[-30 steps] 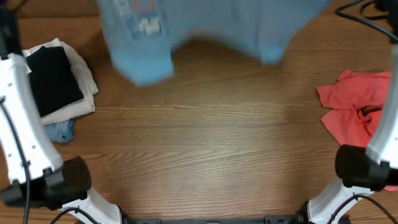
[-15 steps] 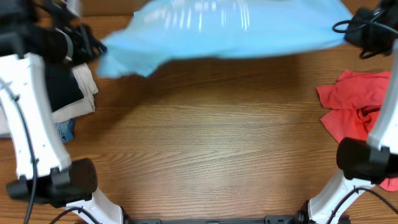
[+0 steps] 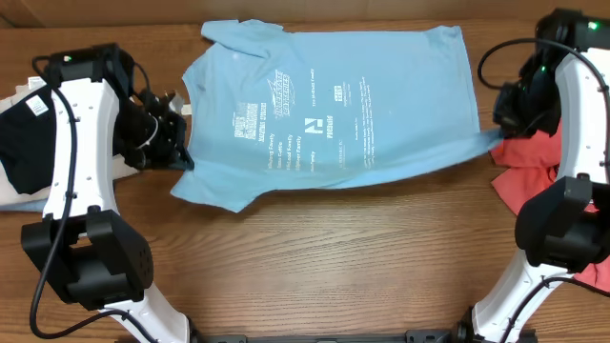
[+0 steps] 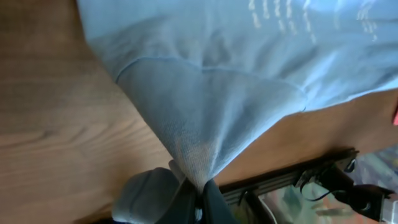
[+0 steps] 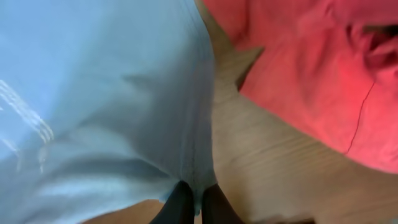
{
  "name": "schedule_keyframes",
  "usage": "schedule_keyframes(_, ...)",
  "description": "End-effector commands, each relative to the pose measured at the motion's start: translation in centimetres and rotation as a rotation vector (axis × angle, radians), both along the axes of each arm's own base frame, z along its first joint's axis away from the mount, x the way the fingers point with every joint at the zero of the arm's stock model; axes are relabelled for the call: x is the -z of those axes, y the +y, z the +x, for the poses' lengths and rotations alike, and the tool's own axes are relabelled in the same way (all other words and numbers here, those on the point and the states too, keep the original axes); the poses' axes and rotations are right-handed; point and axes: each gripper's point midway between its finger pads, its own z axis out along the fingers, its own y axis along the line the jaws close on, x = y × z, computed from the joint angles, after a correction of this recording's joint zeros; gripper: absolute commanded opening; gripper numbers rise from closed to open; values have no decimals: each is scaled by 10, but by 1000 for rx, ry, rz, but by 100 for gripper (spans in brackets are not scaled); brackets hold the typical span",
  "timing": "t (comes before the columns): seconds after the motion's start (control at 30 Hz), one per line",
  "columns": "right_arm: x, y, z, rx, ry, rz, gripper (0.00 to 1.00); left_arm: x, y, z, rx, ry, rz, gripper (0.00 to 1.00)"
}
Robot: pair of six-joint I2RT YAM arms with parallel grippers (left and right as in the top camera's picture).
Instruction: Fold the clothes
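Observation:
The light blue T-shirt [image 3: 334, 105] of the clothes lies spread across the back half of the table, white print up. My left gripper [image 3: 179, 143] is shut on its left edge, and the cloth bunches into a cone between the fingers [image 4: 200, 194]. At the shirt's lower right corner my right gripper [image 3: 499, 131] is also shut, pinching the hem [image 5: 194, 202]. The red T-shirt [image 3: 524, 176] lies crumpled at the right, just beyond that corner, and fills the upper right of the right wrist view [image 5: 323, 74].
A stack of folded clothes [image 3: 19, 157], black over beige, sits at the left edge behind my left arm. Bare wooden table [image 3: 334, 267] stretches in front of the blue shirt. Cables hang by the right arm [image 3: 491, 62].
The blue shirt was a blurred swinging sheet at the far edge; now it lies spread, its front edge still held up off the table. Both grippers have come down and toward me, still holding it.

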Motion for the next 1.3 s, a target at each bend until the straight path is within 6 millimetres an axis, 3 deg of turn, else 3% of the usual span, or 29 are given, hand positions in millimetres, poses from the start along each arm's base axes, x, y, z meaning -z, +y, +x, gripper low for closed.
schedule_keyframes(0.0, 3, -4, -22, 24, 41, 5, 7, 5, 8, -11, 3, 27, 47, 4)
schedule_keyframes(0.23, 13, 3, -62, 51, 109, 53, 7, 13, 10, -39, -38, 91, 89, 4)
schedule_keyframes(0.37, 11, 8, -80, 51, 103, 50, 7, 15, 10, -73, -83, 147, 128, 4)
schedule_keyframes(0.5, 4, 8, -93, 64, 73, 29, 7, 16, 25, -111, -172, 206, 269, 4)
schedule_keyframes(0.6, -2, -7, -106, 142, 58, -46, 7, 9, 47, -133, -297, 184, 446, 4)
schedule_keyframes(0.73, -5, -15, -113, 191, 49, -46, 7, -6, 67, -140, -394, 104, 573, 4)
schedule_keyframes(0.83, -3, -14, -116, 200, 62, -30, 7, -11, 66, -142, -402, 76, 572, 4)
schedule_keyframes(1.13, 19, -9, -125, 200, 104, -9, 7, -2, 64, -138, -404, 72, 553, 4)
schedule_keyframes(1.27, 22, -10, -120, 200, 84, -13, 7, 1, 58, -124, -404, 19, 505, 4)
